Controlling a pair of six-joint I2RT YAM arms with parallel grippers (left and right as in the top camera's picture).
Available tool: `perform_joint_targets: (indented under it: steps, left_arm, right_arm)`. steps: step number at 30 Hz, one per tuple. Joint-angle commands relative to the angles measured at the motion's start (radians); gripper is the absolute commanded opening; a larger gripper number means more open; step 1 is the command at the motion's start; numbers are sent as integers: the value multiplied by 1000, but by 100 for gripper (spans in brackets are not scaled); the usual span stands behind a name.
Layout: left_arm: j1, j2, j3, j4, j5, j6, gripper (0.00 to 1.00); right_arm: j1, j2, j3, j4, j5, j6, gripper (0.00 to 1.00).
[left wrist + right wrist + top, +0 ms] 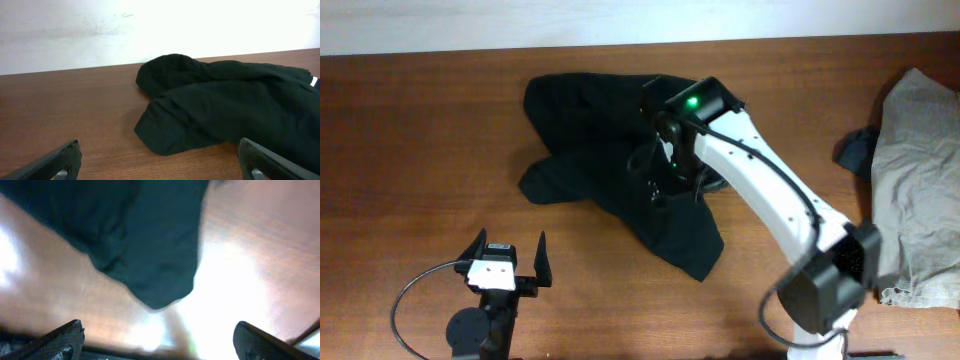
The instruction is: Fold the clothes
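Brown wood grain is seen across the worktop. Near its front edge, left of centre, the left hand is held with its fingers spread wide apart and nothing between them; it is well apart from the cloth. Toward the far edge, around the middle of the worktop, the black shorts are spread in a loose, rumpled heap, not folded, with one part trailing toward the front edge. A small light mark is seen at the cloth's right side in the left wrist view. The right hand is held over the right part of the shorts; in its own blurred view the fingers are parted, with the black cloth beyond them and nothing gripped. At the right edge a grey garment is heaped, with a small dark piece just beside it.
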Motion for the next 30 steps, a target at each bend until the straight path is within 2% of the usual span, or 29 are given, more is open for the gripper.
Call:
perform_joint_targets:
  steps: [1, 3, 7, 12, 16, 19, 21, 24, 27, 30]
  left_arm:
    - [6, -7, -9, 3, -7, -13, 99]
    - [6, -7, -9, 3, -7, -13, 99]
    - [6, -7, -9, 24, -8, -14, 99]
    - [6, -6, -6, 110, 208, -18, 99]
    - [6, 55, 75, 107, 211, -29, 99]
    - [6, 196, 200, 106, 184, -27, 99]
    - [6, 352, 320, 85, 181, 0, 99]
    - [6, 630, 552, -33, 175, 53, 99]
    - [6, 871, 760, -140, 170, 51, 99]
    - [6, 1038, 906, -184, 228, 51, 99]
  right_arm:
    - [-15, -158, 34, 66, 229, 47, 99]
    - [-43, -174, 34, 121, 222, -8, 99]
    - [-130, -160, 18, 199, 35, -103, 99]
    - [-184, -177, 12, 204, -5, -108, 99]
    - [-201, -209, 12, 199, -3, -122, 98]
    - [-217, -211, 8, 200, 0, -122, 99]
    - [-236, -211, -7, 198, -1, -121, 99]
    - [-258, -211, -19, 191, 0, -122, 99]
    - [-274, -211, -19, 182, -9, -121, 99]
    - [-280, -219, -19, 155, -11, -121, 99]
